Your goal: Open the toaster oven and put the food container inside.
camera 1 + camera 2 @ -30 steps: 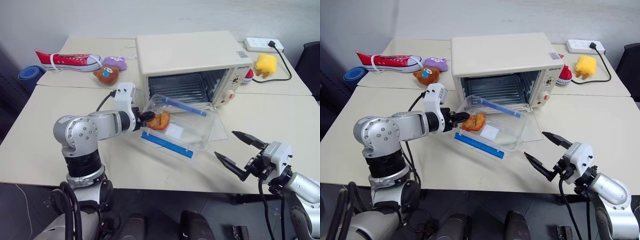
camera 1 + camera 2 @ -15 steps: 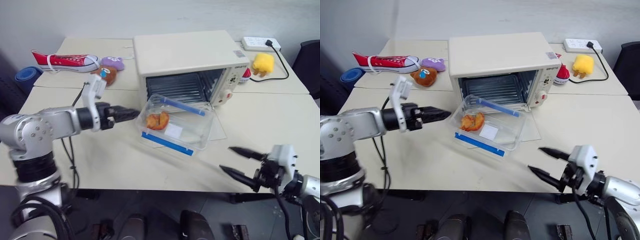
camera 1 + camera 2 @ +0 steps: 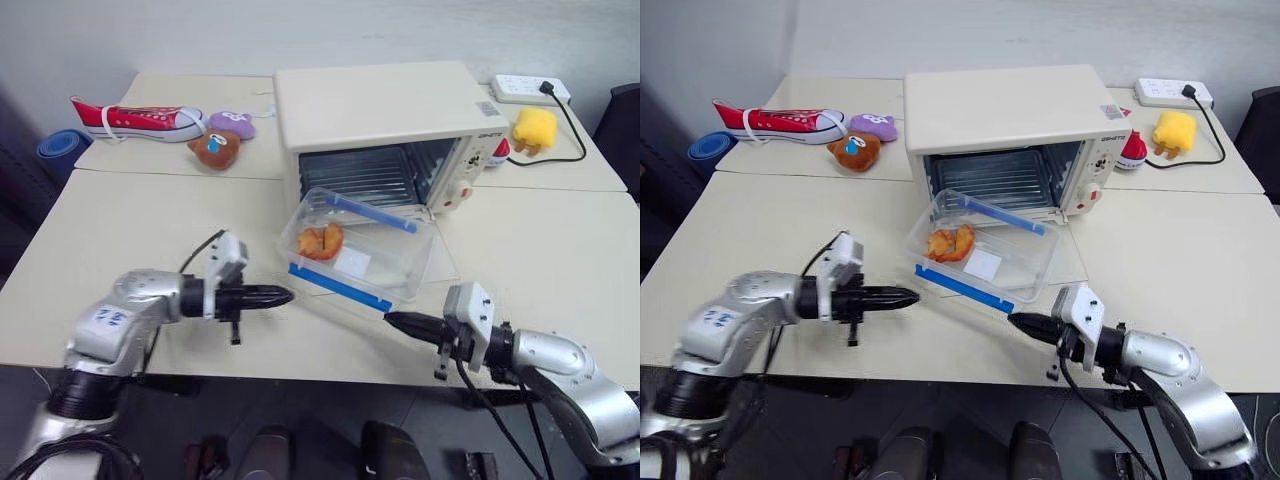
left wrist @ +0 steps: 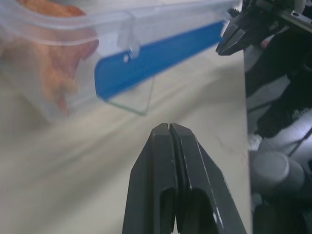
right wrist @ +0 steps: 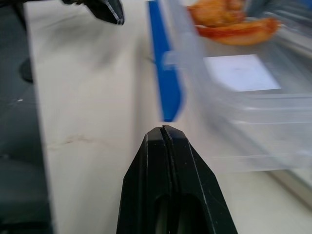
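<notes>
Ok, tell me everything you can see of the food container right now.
The food container is a clear, rectangular plastic box with blue clip strips along both long sides. Orange-brown food pieces lie at one end and a white label shows through. It sits slightly askew on the lowered glass door of the toaster oven, in front of the cavity. The shut left gripper and shut right gripper flank it, neither holding it.

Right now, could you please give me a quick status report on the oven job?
Both claws shut and empty, left claw and right claw flanking the food container. Container resting on the open door of the toaster oven, not yet inside. Nothing blocking the opening.
</notes>
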Controlling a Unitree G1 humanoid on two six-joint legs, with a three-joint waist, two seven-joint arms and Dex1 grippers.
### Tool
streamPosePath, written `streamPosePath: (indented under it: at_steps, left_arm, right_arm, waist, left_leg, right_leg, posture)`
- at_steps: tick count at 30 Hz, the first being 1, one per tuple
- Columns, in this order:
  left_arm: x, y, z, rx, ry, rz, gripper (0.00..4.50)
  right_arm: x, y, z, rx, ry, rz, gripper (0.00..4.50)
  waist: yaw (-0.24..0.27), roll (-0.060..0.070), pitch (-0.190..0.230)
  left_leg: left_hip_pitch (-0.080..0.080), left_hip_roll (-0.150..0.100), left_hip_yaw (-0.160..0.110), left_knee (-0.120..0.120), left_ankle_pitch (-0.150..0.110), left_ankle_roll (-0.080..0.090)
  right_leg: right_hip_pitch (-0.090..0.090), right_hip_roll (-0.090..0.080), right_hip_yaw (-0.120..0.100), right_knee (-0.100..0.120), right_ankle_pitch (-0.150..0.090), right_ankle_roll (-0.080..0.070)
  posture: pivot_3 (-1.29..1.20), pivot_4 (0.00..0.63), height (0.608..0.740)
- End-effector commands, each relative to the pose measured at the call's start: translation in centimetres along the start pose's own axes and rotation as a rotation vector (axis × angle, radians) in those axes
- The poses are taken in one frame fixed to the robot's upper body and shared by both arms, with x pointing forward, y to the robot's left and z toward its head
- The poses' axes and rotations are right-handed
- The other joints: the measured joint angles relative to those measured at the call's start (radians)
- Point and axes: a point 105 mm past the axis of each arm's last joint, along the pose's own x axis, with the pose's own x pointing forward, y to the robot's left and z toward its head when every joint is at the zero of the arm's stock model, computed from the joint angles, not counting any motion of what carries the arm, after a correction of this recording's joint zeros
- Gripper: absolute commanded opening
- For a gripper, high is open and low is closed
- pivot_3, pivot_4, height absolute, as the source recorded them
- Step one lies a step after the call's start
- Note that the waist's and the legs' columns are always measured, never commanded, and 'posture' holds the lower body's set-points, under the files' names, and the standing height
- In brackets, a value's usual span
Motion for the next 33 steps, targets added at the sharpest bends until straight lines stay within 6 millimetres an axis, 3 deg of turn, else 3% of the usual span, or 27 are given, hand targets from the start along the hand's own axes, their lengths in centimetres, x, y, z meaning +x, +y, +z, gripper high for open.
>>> streamPosePath:
  at_steps: [1, 8, 23, 29, 33]
  left_arm:
    - [1.3, 1.2, 1.2, 0.064, -0.047, 0.085, 0.02]
    - [2.7, 3.9, 3.0, 0.028, -0.194, 0.258, 0.02]
    - [4.8, 7.4, 5.3, 0.02, -0.33, 0.449, 0.02]
    - [5.3, 7.2, 5.1, 0.024, -0.316, 0.42, 0.02]
    - [3.5, 6.2, 4.2, 0.018, -0.27, 0.37, 0.02]
  right_arm:
    - [0.3, -2.4, 0.9, -0.052, -0.029, -0.092, 0.0]
    - [1.7, -6.3, 1.2, -0.132, -0.04, -0.174, 0.0]
    - [5.5, -13.9, 3.3, -0.224, -0.107, -0.348, 0.0]
    - [6.4, -14.2, 3.6, -0.218, -0.092, -0.294, 0.0]
    - [4.4, -13.2, 3.1, -0.207, -0.038, -0.204, 0.0]
  waist:
    - [-0.003, 0.0, 0.0]
    - [-0.007, 0.0, 0.0]
    - [-0.01, 0.0, 0.0]
    - [-0.027, 0.0, 0.0]
    - [-0.034, 0.0, 0.0]
  left_leg:
    - [0.0, 0.0, 0.0, 0.0, 0.0, 0.0]
    - [0.0, 0.0, 0.001, 0.0, 0.0, 0.0]
    - [0.0, 0.0, 0.001, 0.0, 0.0, 0.0]
    - [0.0, 0.0, 0.0, -0.001, 0.0, 0.0]
    - [-0.001, 0.001, 0.0, -0.001, 0.0, 0.0]
  right_leg:
    - [0.0, 0.0, 0.0, 0.0, 0.0, 0.0]
    - [-0.001, 0.0, 0.0, 0.001, 0.0, 0.0]
    - [-0.001, 0.0, 0.0, 0.0, 0.0, 0.001]
    - [-0.001, 0.0, -0.001, -0.001, 0.0, 0.001]
    - [-0.001, 0.0, -0.001, -0.001, 0.0, 0.001]
  posture:
    - [0.0, 0.15, 0.74]
    - [0.0, 0.15, 0.74]
    - [0.0, 0.15, 0.74]
    - [0.0, 0.15, 0.74]
    - [0.0, 0.15, 0.74]
